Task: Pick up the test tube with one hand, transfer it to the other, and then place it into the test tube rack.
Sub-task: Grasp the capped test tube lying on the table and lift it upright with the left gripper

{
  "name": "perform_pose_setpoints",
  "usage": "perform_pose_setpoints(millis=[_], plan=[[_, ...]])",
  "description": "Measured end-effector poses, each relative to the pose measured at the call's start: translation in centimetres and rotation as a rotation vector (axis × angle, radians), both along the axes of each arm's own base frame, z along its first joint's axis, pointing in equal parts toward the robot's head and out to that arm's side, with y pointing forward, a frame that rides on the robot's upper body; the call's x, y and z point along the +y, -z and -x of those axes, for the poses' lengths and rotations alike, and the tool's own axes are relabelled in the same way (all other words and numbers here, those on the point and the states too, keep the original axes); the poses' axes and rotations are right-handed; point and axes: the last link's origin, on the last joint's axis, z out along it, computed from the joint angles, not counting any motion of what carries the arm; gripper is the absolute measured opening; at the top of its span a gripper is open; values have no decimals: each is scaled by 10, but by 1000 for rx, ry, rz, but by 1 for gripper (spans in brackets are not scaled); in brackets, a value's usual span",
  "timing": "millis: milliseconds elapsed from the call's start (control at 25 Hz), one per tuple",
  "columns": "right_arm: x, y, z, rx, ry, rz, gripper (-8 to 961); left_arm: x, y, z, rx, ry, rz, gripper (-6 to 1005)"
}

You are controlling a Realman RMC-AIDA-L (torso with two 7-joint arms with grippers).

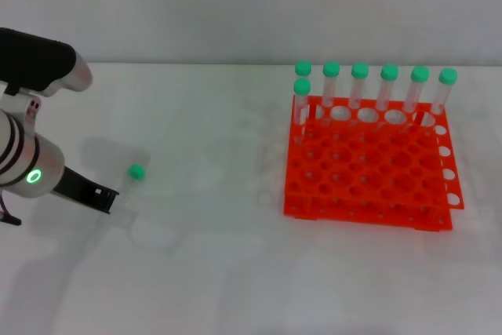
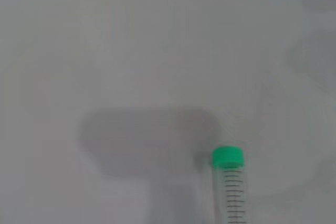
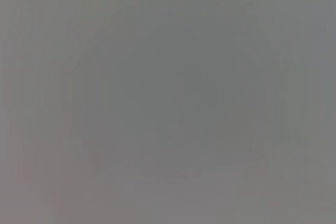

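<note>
In the head view, the left arm came in from the left edge, white and silver with black rings and a green light. Its black left gripper [image 1: 100,193] was low over the white table [image 1: 235,272]. I could not tell how far its jaws were apart, and nothing could be seen held in it. Just beside the gripper tip lay the test tube [image 1: 136,172]; only its green cap was clear here, the transparent body was nearly lost against the table. Well apart, on the right, stood the orange test tube rack [image 1: 369,170] with many round holes. Seven other tubes [image 1: 359,84] with green caps stood upright at its far side, six in the back row and one in front of them at the left end.

In the left wrist view, the test tube [image 2: 229,182] showed a bright green screw cap and a clear body with fine black scale marks, next to a soft shadow.

The right wrist view showed only plain grey; the right gripper was not visible anywhere.
</note>
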Motion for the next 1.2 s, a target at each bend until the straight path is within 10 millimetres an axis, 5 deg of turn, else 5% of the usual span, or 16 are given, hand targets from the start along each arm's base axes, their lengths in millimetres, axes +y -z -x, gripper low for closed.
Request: perform_pose_setpoints(millis=[280,920,1040,1200], plan=[[1,0,1,-1,-6,-2,886,2,-2,-7,4,33,-12,48],[1,0,2,-2,-7,-1,885,0,3,5,13,-32,-31,138],[1,0,1,-2,-5,0,886,3,6,5,15,-16,-36,368],[1,0,1,-3,-3,0,886,4,8,0,22,10,-30,490]])
